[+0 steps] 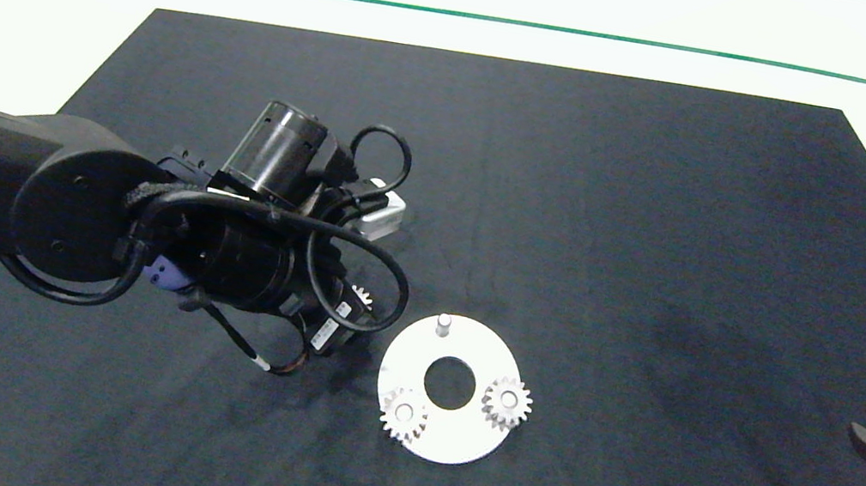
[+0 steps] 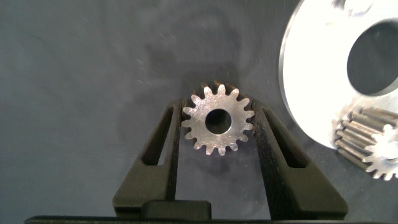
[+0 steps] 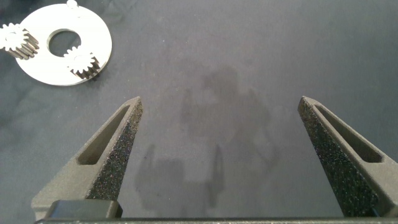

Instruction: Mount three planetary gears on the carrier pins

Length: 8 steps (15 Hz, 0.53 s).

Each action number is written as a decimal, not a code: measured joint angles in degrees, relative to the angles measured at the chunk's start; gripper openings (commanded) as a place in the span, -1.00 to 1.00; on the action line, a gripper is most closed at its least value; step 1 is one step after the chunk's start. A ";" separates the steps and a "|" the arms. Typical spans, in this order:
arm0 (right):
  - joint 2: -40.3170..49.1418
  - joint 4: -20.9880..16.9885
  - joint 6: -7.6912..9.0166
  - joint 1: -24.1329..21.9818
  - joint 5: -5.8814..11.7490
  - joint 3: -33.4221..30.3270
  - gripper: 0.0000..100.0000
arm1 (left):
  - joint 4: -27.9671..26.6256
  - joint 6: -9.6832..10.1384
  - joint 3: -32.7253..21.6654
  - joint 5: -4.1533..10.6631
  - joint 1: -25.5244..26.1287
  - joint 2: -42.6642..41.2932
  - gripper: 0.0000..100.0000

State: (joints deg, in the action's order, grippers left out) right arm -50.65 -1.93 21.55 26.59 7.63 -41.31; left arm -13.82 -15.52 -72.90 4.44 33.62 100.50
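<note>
So we count 2 of the 3 planetary gears already seated on the white disc (image 1: 444, 445): 1 gear (image 1: 403, 415) at its near-left and 1 gear (image 1: 506, 401) at its right, each on its own pin. The third carrier pin (image 1: 443, 325), at the far side of the disc, stands bare. That leaves 1 install to go, as we judge it.

The last gear (image 2: 218, 121) sits between the fingers of the left gripper (image 2: 218, 124), just to the left of the disc. In the left wrist view both fingers press against its teeth, so we read the jaws as closed on it (whether it is lifted clear of the black mat (image 1: 661, 227) we cannot tell). In the head view only a few of its teeth peek out from under the arm's wrist.

The right gripper (image 3: 221, 155) is parked over the mat at the near right, well apart from the disc, its jaws spread wide and holding nothing.

Our tally: 3 gears, 3 pins (2 covered, 1 free), 1 disc, 2 grippers. What remains, we think, is carrying the held gear to the far pin and lowering its hole over it.
</note>
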 measured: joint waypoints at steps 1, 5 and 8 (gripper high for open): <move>0.00 0.00 0.05 -0.02 0.05 0.00 1.00 | 0.11 -0.02 -0.94 0.07 0.06 -0.37 -0.66; 0.05 0.00 0.11 0.01 0.13 0.00 1.00 | -0.26 -0.85 -4.96 0.22 3.83 -1.13 -0.68; 0.30 0.02 0.09 0.04 0.09 0.00 1.00 | -0.28 -1.12 -6.45 0.40 7.12 -0.87 -0.68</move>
State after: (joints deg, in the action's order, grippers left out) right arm -50.35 -1.90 21.64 26.62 7.72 -41.31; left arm -14.10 -16.64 -79.35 4.84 40.74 99.63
